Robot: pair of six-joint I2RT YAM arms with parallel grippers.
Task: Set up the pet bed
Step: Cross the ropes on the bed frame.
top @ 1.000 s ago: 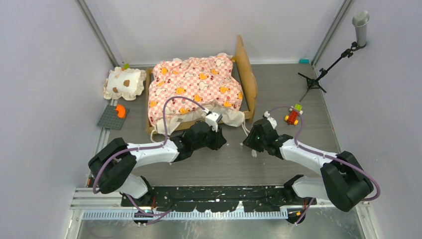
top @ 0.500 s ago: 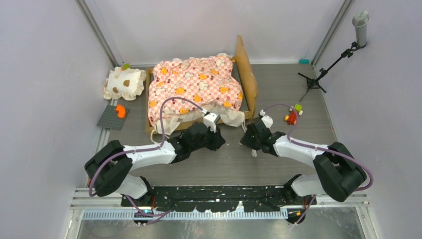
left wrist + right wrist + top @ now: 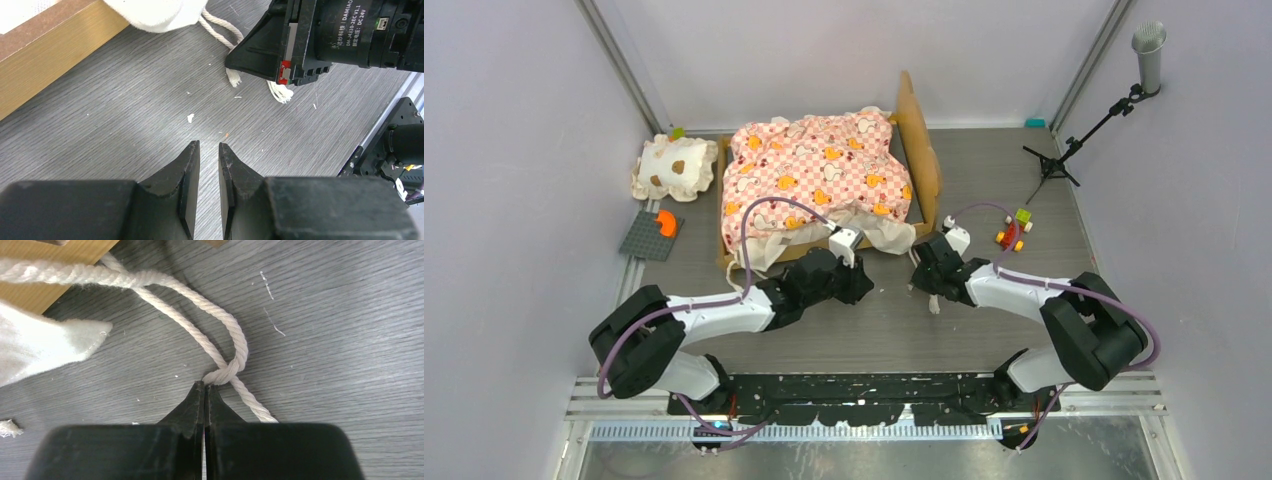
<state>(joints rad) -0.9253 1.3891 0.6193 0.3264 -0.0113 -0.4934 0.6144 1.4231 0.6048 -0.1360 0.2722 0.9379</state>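
Securing the loose cotton cord seems the step: right hand is clenched at its crossing, grip unclear; left hand is slightly parted, empty. The pet bed lies just beyond both. Next: confirm the pinch, then pull gently.

Probably a robotics lab cell: plain pale partition walls, aluminium frame rails, grey microphone on black tripod, grey wood-grain surface.

One pet bed, one pillow (brown-spotted), one grey baseplate.
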